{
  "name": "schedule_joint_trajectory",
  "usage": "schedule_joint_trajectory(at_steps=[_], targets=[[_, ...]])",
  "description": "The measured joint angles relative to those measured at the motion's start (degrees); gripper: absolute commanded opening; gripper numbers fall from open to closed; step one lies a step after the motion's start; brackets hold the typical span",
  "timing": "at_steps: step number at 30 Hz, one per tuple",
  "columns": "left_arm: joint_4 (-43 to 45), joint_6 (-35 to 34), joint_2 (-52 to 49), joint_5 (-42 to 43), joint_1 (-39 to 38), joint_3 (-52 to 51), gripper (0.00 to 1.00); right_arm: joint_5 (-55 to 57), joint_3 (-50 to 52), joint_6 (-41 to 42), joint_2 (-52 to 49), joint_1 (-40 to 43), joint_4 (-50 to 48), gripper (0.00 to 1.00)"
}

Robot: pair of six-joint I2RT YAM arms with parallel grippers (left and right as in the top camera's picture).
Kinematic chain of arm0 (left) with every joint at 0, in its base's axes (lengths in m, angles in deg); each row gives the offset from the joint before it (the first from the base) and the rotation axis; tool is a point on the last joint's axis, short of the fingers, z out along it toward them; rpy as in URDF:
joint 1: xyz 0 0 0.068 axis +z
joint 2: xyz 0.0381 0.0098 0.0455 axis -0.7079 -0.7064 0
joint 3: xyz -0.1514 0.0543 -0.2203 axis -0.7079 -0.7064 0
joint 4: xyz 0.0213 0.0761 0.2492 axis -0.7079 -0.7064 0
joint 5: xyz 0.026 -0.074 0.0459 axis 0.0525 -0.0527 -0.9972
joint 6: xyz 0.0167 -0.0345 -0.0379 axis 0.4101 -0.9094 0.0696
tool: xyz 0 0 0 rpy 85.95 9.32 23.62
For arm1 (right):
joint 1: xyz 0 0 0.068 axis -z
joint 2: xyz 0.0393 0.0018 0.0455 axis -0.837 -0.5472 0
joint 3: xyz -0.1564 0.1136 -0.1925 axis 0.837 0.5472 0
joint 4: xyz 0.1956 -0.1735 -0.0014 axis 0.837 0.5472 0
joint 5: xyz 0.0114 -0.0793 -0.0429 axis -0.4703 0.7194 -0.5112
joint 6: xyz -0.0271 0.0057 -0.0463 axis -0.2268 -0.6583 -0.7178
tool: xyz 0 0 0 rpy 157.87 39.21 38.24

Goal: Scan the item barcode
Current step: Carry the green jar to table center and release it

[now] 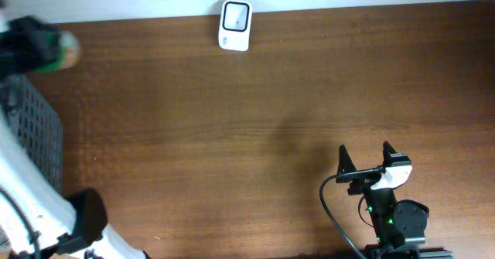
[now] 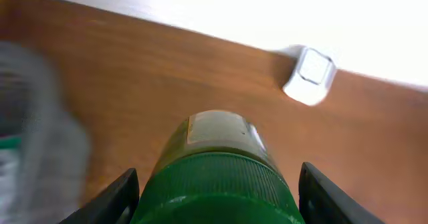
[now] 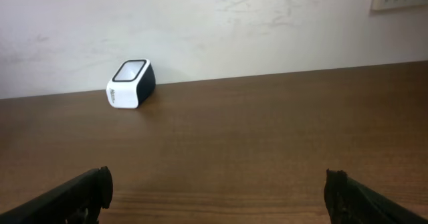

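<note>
Plainly, the left gripper [image 2: 218, 184] is closed around a green container [image 2: 217, 150]. In the left wrist view its two dark fingers [image 2: 110, 200] stand on either side of the ribbed green lid. The lower edge of that picture cuts off the container's lid and most of each finger, so the exact contact points are hidden. The container's far end is paler and flat-topped. No label or barcode can be made out on it.

From overhead the same arm is a dark, blurred mass at the far left corner of the wooden table [image 1: 255, 127]. Only a smear of green and tan shows at its tip, and the left edge crops the rest. Just below it is a dark mesh basket [image 1: 35, 127], also cut by the frame. In the left wrist view the basket is only a grey blur, and its contents are unreadable.

The white scanner [image 1: 234, 25] sits at the back edge of the table against the pale wall, well apart from the container, with its dark-rimmed window facing up.

The right gripper [image 1: 364, 147] rests near the front right of the table with its jaws spread wide and nothing between them. In its own camera only the two fingertips [image 3: 73, 197] show, at the bottom corners.
</note>
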State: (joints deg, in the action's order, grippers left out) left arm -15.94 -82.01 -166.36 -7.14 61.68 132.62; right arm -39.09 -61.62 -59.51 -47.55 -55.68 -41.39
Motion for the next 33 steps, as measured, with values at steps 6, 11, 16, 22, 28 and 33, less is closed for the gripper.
schedule_joint_trajectory(at_steps=[6, 11, 16, 22, 28, 33], targets=[[4.9, 0.0, -4.3, -3.3, -24.8, -16.6, 0.42, 0.0, 0.0, 0.0, 0.0, 0.0, 0.0, 0.98], [23.8, -1.3, -11.2, -4.2, -38.9, -37.6, 0.42, 0.0, 0.0, 0.0, 0.0, 0.0, 0.0, 0.98], [34.6, -3.2, -18.9, -6.0, -48.5, -45.1, 0.43, 0.0, 0.0, 0.0, 0.0, 0.0, 0.0, 0.98], [39.9, -5.0, -22.9, -9.6, -56.0, -45.1, 0.47, 0.0, 0.0, 0.0, 0.0, 0.0, 0.0, 0.98], [41.0, -5.5, -23.0, -13.0, -60.2, -45.1, 0.99, 0.0, 0.0, 0.0, 0.0, 0.0, 0.0, 0.98], [33.9, -5.8, -24.2, -13.8, -59.1, -37.6, 0.99, 0.0, 0.0, 0.0, 0.0, 0.0, 0.0, 0.98]])
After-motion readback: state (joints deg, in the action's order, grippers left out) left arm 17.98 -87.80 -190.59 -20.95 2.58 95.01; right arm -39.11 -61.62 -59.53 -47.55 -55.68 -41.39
